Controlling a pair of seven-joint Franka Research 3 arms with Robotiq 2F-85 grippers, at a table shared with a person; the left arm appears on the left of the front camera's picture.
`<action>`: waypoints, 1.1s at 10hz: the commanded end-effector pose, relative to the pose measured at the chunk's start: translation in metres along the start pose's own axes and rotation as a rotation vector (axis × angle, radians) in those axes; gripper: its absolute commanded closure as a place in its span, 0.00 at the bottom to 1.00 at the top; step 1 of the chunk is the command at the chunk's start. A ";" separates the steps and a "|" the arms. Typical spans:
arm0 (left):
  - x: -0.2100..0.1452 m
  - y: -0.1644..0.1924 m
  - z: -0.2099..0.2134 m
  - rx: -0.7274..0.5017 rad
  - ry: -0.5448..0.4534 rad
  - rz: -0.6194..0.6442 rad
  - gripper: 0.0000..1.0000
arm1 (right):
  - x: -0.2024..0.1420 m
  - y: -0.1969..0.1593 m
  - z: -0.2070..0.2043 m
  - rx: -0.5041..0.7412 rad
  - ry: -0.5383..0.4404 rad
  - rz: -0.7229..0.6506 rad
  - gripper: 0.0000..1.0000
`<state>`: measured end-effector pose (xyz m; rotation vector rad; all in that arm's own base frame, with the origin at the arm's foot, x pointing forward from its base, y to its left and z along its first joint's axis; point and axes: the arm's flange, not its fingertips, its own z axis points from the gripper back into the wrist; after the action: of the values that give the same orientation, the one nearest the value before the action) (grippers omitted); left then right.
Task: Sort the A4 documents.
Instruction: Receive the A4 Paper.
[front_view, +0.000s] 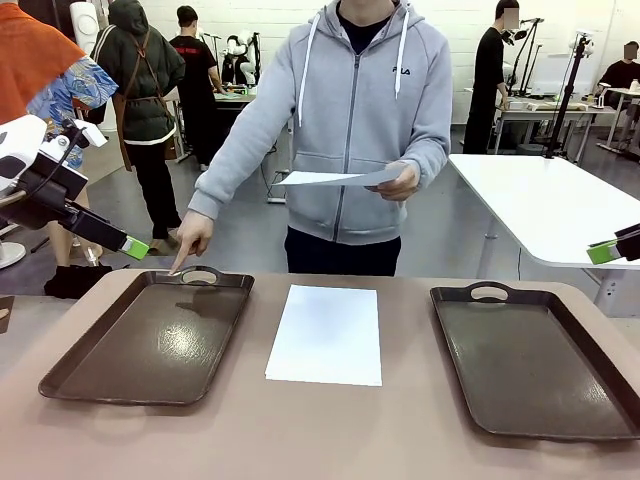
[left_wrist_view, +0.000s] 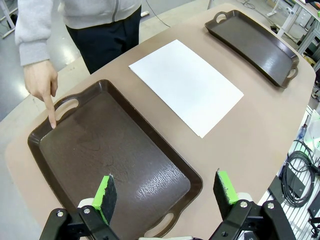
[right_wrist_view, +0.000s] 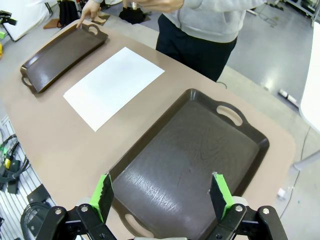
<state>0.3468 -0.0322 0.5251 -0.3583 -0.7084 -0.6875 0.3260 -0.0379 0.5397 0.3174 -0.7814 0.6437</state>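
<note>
Plainly, with left jaws and right jaws wide open and empty, the sheet (front_view: 325, 333) flat on the counter (front_view: 330, 430) between left tray (front_view: 150, 340) and right tray (front_view: 530, 360) wants sliding to the near edge for a pinch, then laying where the hand (front_view: 192, 238) points.
</note>
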 end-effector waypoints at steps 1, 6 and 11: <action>0.000 0.001 -0.001 -0.006 -0.003 0.000 0.00 | 0.000 0.000 0.000 0.002 -0.001 -0.001 0.00; 0.000 0.001 -0.001 -0.006 -0.003 0.000 0.00 | 0.000 0.000 0.000 0.002 -0.001 -0.001 0.00; 0.000 0.001 -0.001 -0.006 -0.003 0.000 0.00 | 0.000 0.000 0.000 0.002 -0.001 -0.001 0.00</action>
<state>0.3468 -0.0322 0.5251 -0.3584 -0.7084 -0.6875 0.3259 -0.0379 0.5397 0.3174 -0.7814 0.6437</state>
